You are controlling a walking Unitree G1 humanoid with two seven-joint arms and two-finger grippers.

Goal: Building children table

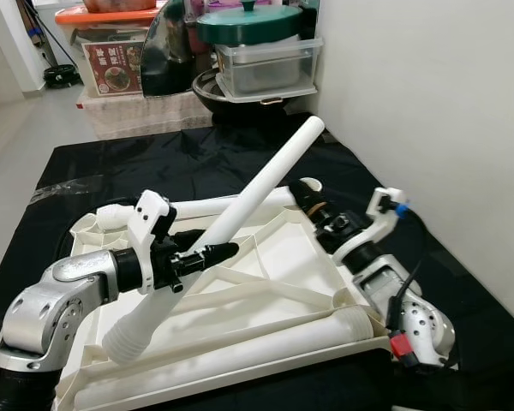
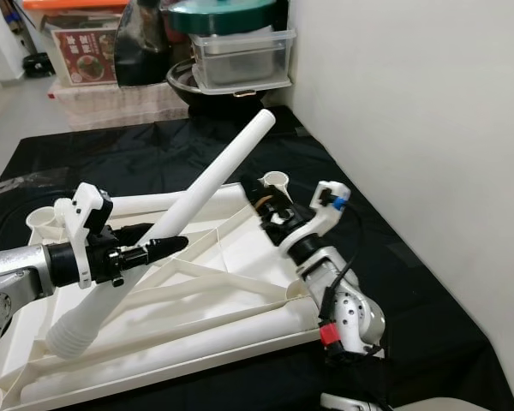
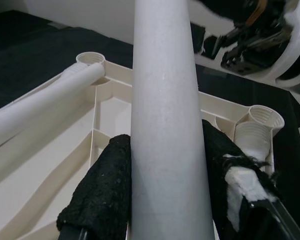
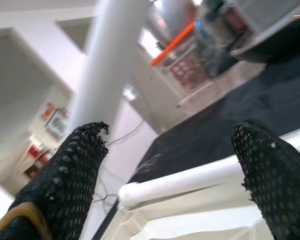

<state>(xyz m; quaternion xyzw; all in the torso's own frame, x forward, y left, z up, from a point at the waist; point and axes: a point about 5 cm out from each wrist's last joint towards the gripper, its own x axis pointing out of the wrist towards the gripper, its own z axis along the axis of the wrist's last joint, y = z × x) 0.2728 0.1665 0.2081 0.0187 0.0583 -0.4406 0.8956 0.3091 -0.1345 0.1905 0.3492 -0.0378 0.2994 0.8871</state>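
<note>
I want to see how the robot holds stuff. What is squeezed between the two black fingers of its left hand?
A long white table leg. In the left wrist view it stands between the left gripper's black fingers, touching both.

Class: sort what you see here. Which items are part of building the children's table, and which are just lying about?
Job: upturned tabletop; white leg clamped in left hand; right hand, open, above the tabletop.

Lying about: green-lidded pot; clear plastic container; black sheet.
</note>
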